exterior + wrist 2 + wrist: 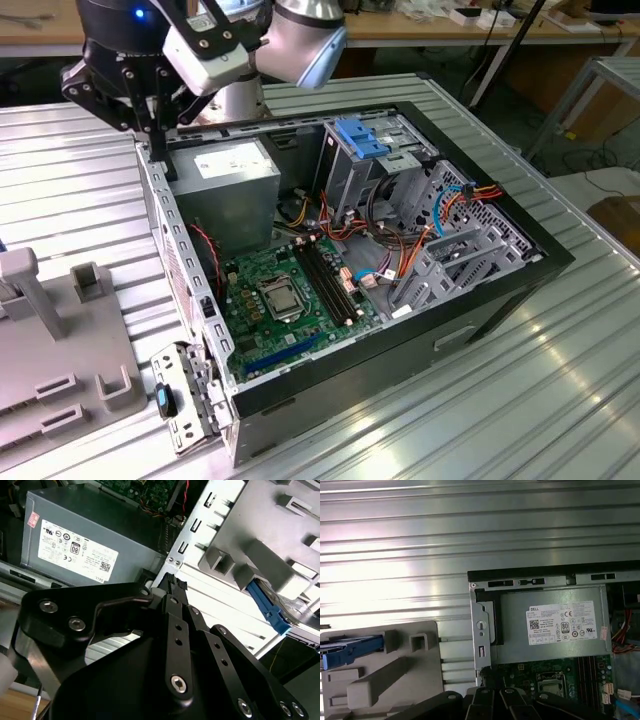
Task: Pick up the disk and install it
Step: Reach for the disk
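The disk (352, 649), a flat drive with bright blue rails, lies in a slot of the grey holder (395, 675) on the ribbed table beside the open computer case (480, 290). In the second wrist view the disk's blue rail (269, 607) sticks out of the same holder (250, 545). My gripper (157, 135) hangs over the case's rear corner by the power-supply box (225, 170), well away from the disk. Its black fingers (172, 586) stand together, shut, with nothing between them.
Inside the case are a green motherboard (285, 295), bundles of coloured cables (440, 215) and a silver drive cage topped by a fixed blue bracket (362, 137). A loose metal panel (185, 400) leans at the case's near corner. Ribbed table (520, 400) surrounds the case.
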